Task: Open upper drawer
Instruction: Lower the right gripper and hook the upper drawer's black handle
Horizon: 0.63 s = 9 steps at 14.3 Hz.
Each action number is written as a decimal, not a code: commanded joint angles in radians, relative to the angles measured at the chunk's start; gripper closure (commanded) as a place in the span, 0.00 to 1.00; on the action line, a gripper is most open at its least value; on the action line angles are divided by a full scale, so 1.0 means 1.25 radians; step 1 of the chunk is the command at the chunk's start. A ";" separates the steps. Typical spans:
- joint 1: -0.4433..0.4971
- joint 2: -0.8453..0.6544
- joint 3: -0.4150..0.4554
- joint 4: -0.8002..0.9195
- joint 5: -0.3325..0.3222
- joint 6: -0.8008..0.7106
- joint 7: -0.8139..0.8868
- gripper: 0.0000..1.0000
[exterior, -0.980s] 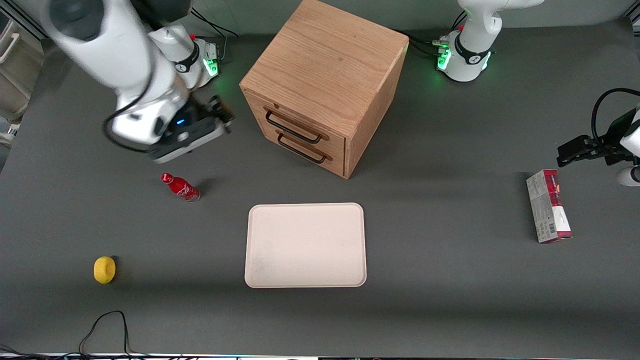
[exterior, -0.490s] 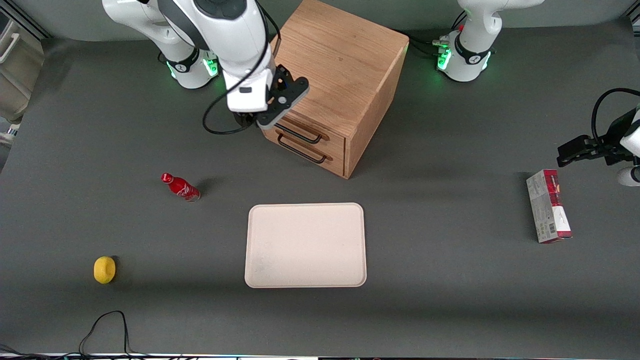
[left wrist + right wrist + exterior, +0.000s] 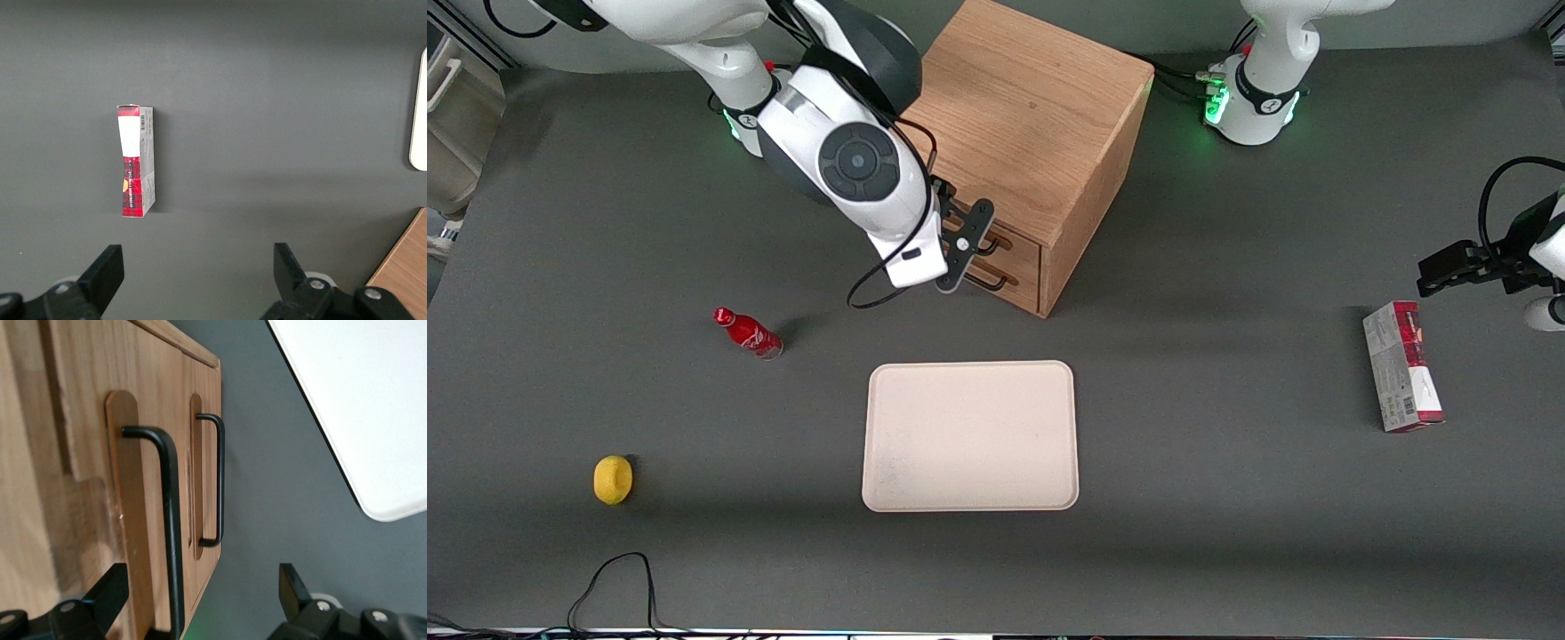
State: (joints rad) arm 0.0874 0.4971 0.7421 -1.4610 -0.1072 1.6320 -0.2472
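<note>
The working arm reaches down from the edge of the tabletop farthest from the front camera, its white forearm angled across the front of a light-oak cabinet. The claw sits right in front of the drawer faces, fingers spread apart and holding nothing.

The cabinet stands on the dark grey tabletop with both drawers closed. The upper drawer is flush with the cabinet face, and its black bar handle runs between the spread fingers in the wrist view, just beside one of them; contact cannot be judged. The lower drawer's handle lies outside the gap.

A cream tray, with nothing on it, lies nearer the front camera than the cabinet.
</note>
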 commanded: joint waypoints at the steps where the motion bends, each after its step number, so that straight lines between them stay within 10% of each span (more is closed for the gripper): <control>1: 0.001 0.005 0.009 -0.001 0.002 0.018 -0.029 0.00; 9: -0.002 0.004 0.003 -0.062 0.001 0.098 -0.086 0.00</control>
State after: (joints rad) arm 0.0903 0.5060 0.7486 -1.5052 -0.1065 1.7262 -0.3023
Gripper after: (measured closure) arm 0.000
